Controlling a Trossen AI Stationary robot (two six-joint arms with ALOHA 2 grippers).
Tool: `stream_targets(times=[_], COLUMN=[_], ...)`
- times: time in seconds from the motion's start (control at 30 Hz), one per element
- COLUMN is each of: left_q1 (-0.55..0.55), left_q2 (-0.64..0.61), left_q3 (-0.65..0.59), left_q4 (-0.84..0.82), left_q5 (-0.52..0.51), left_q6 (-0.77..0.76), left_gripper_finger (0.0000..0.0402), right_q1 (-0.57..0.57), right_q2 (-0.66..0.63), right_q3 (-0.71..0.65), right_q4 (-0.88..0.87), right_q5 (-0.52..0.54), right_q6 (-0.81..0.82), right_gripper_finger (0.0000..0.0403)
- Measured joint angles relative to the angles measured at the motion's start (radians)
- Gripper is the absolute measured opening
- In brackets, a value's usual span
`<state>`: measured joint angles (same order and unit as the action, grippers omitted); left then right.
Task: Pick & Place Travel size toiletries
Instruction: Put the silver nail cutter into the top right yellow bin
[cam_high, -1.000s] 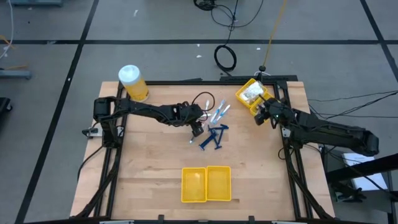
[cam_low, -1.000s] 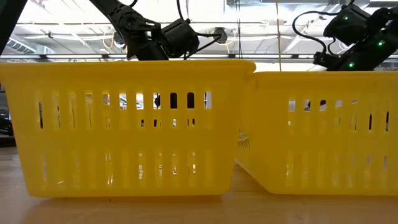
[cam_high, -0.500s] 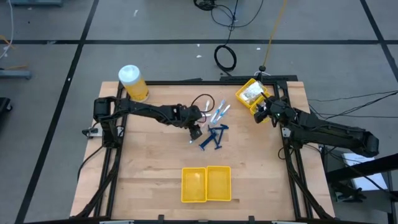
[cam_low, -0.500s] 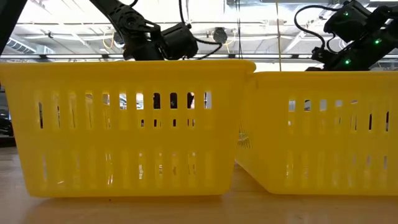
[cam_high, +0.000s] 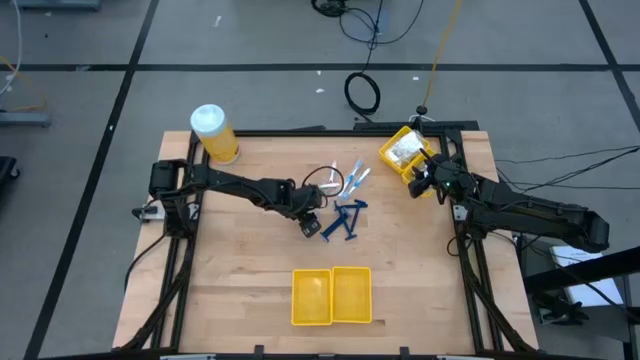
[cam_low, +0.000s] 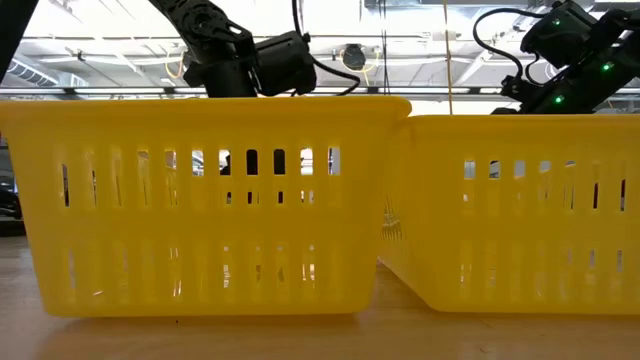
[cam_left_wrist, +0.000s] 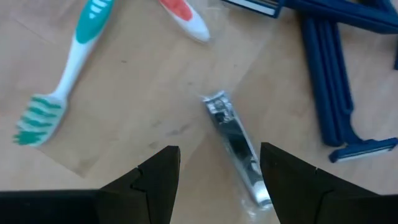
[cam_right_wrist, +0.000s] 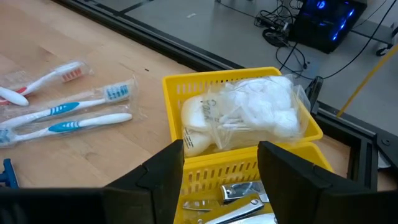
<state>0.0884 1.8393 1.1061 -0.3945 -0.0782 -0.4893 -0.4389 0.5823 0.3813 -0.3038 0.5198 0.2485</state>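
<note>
Travel size toiletries lie on the table's middle: packed toothbrushes (cam_high: 352, 179), dark blue razors (cam_high: 345, 218), and a silvery nail clipper (cam_left_wrist: 235, 146) in a clear wrap. My left gripper (cam_high: 309, 225) points down over the clipper, open, with one finger on either side of it and apart from it. My right gripper (cam_high: 418, 183) stands open at the far right, beside two small yellow bins (cam_high: 405, 150). One holds a clear packet of white swabs (cam_right_wrist: 255, 112), the other more clippers (cam_right_wrist: 239, 194).
Two yellow slotted bins (cam_high: 331, 296) stand side by side near the front edge and fill the low view (cam_low: 200, 200). A yellow jar with a white lid (cam_high: 214, 133) is at the far left corner. A teal toothbrush (cam_left_wrist: 62, 74) lies near the clipper.
My left gripper has moved a little toward the table's near edge, tipped further downward and rolled, and now hangs over the nail clipper. Nothing on the table has moved.
</note>
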Motion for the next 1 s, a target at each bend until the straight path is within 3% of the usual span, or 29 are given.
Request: stream_targets(times=[0.53, 0.67, 0.83, 0.9, 1.0], left_q1=[-0.025, -0.023, -0.013, -0.003, 0.003], left_q2=[0.094, 0.095, 0.091, 0.075, 0.036], left_q3=[0.005, 0.004, 0.005, 0.015, 0.026], left_q4=[-0.004, -0.025, -0.031, -0.039, -0.051], left_q5=[-0.046, -0.048, -0.046, -0.034, -0.027], left_q6=[-0.081, -0.066, -0.012, 0.021, 0.095], left_gripper_finger=[0.0208, 0.0148, 0.0027, 0.0021, 0.0034], right_q1=[0.002, 0.002, 0.002, 0.002, 0.002], right_q2=[0.000, 0.000, 0.000, 0.000, 0.000], right_q3=[-0.001, -0.001, -0.001, -0.001, -0.001], right_q4=[0.000, 0.000, 0.010, 0.039, 0.106], right_q5=[-0.001, -0.001, -0.001, -0.009, -0.108], right_q6=[0.002, 0.001, 0.002, 0.008, 0.017], right_gripper_finger=[0.0188, 0.0189, 0.0186, 0.0184, 0.0181])
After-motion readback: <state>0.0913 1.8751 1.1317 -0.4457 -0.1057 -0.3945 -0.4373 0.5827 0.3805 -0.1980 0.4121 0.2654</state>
